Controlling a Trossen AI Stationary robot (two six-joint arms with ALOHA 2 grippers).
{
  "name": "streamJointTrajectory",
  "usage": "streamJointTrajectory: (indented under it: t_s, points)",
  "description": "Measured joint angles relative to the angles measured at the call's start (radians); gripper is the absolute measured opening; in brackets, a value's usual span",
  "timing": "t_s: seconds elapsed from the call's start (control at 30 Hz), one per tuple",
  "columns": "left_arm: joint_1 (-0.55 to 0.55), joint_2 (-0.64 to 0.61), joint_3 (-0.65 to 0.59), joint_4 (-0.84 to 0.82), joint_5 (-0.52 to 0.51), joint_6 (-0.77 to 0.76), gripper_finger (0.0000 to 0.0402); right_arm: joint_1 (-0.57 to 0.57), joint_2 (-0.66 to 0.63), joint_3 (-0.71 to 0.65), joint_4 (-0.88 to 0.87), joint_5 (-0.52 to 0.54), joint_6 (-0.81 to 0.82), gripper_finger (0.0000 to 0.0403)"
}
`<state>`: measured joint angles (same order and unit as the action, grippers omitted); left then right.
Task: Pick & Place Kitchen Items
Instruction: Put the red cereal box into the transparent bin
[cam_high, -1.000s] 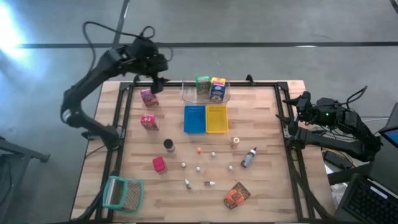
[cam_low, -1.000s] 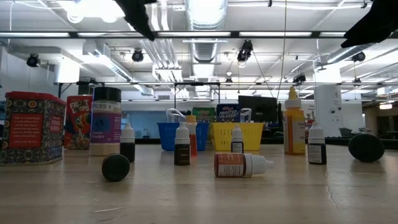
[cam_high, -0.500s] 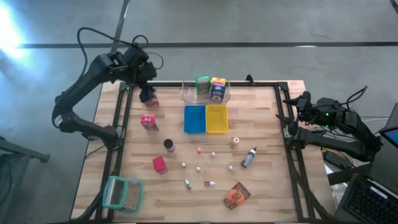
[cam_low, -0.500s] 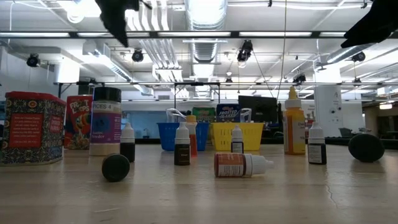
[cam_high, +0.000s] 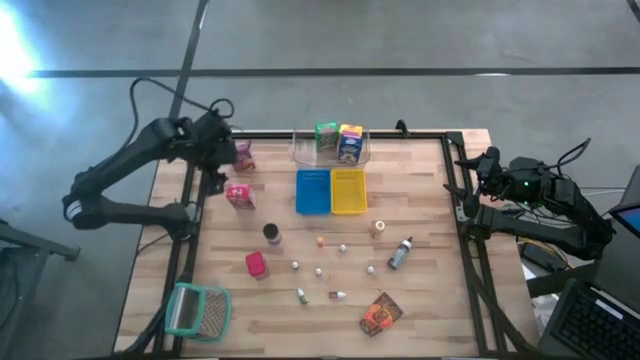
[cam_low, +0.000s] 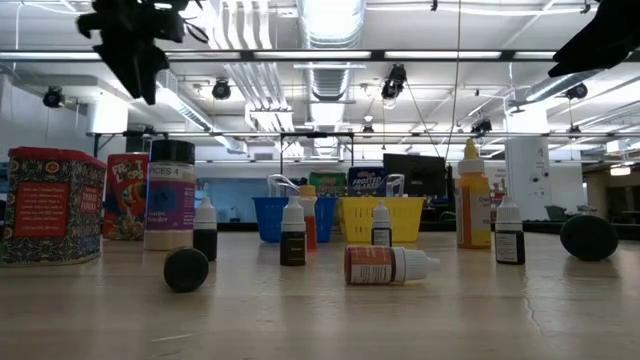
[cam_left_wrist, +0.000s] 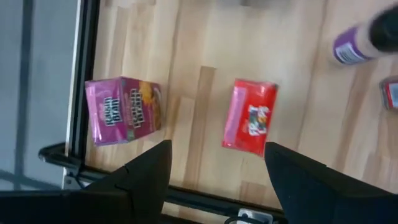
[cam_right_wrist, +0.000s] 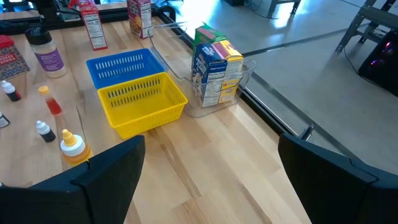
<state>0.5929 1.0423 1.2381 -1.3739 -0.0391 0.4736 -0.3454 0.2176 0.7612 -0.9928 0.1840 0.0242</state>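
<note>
Two pink packets lie near the table's far left corner: one (cam_high: 243, 153) (cam_left_wrist: 124, 111) by the far rail, the other (cam_high: 238, 194) (cam_left_wrist: 250, 116) nearer. A dark jar (cam_high: 271, 233), a red can (cam_high: 256, 264), a grey bottle (cam_high: 400, 252), an orange packet (cam_high: 380, 315) and tiny pale pieces (cam_high: 319, 271) sit on the wood. My left gripper (cam_high: 216, 160) (cam_left_wrist: 217, 149) hovers open over the left rail beside the pink packets, pointing steeply down, nothing between its fingers. My right gripper (cam_high: 480, 165) (cam_right_wrist: 211, 142) waits open at the right rail.
A clear tub (cam_high: 366, 152) at the far edge holds a green box (cam_high: 326, 137) and a blue-yellow box (cam_high: 350, 143). A blue tray (cam_high: 313, 191) and a yellow tray (cam_high: 348, 190) sit side by side before it. A teal-rimmed mesh basket (cam_high: 198, 310) lies at the near left corner.
My left gripper has swung from above the far pink packet toward the table's left edge and come down, tipping to point more steeply at the table. It stays open and empty. The packets have not moved.
</note>
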Motion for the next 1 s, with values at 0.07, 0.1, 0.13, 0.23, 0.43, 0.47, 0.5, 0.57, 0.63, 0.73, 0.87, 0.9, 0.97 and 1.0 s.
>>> streamJointTrajectory:
  t_s: [0.07, 0.1, 0.13, 0.23, 0.43, 0.47, 0.5, 0.57, 0.63, 0.73, 0.87, 0.9, 0.97, 1.0]
  points:
    - [-0.005, -0.035, -0.024, 0.011, 0.004, 0.017, 0.0261, 0.0, 0.0, 0.0, 0.0, 0.0, 0.0, 0.0364]
    - [-0.006, -0.048, -0.033, 0.012, 0.012, 0.022, 0.0261, 0.0, 0.0, 0.0, 0.0, 0.0, 0.0, 0.0363]
    - [-0.006, -0.06, -0.041, 0.012, 0.032, 0.025, 0.0261, 0.0, 0.0, 0.0, 0.0, 0.0, 0.0, 0.0363]
    - [-0.007, -0.08, -0.07, 0.023, 0.073, 0.027, 0.0261, 0.0, 0.0, 0.0, 0.0, 0.0, 0.0, 0.0364]
    - [-0.007, -0.052, -0.128, 0.09, 0.106, 0.027, 0.0261, 0.0, 0.0, 0.0, 0.0, 0.0, 0.0, 0.0363]
    - [-0.007, -0.041, -0.132, 0.094, 0.107, 0.027, 0.0262, 0.0, 0.0, 0.0, 0.0, 0.0, 0.0, 0.0363]
    - [-0.007, -0.029, -0.135, 0.095, 0.107, 0.027, 0.0262, 0.0, 0.0, 0.0, 0.0, 0.0, 0.0, 0.0364]
    - [-0.007, -0.006, -0.136, 0.097, 0.107, 0.026, 0.0262, 0.0, 0.0, 0.0, 0.0, 0.0, 0.0, 0.0364]
    - [-0.007, 0.009, -0.139, 0.098, 0.111, 0.023, 0.0262, 0.0, 0.0, 0.0, 0.0, 0.0, 0.0, 0.0363]
    - [-0.008, 0.024, -0.147, 0.097, 0.136, 0.022, 0.0262, 0.0, 0.0, 0.0, 0.0, 0.0, 0.0, 0.0364]
    - [-0.008, 0.035, -0.149, 0.101, 0.155, 0.021, 0.0262, 0.0, 0.0, 0.0, 0.0, 0.0, 0.0, 0.0363]
    - [-0.008, 0.039, -0.149, 0.101, 0.155, 0.021, 0.0262, 0.0, 0.0, 0.0, 0.0, 0.0, 0.0, 0.0364]
    - [-0.008, 0.048, -0.149, 0.102, 0.155, 0.021, 0.0263, 0.0, 0.0, 0.0, 0.0, 0.0, 0.0, 0.0364]
    - [-0.008, 0.053, -0.15, 0.104, 0.155, 0.019, 0.0265, 0.0, 0.0, 0.0, 0.0, 0.0, 0.0, 0.0363]
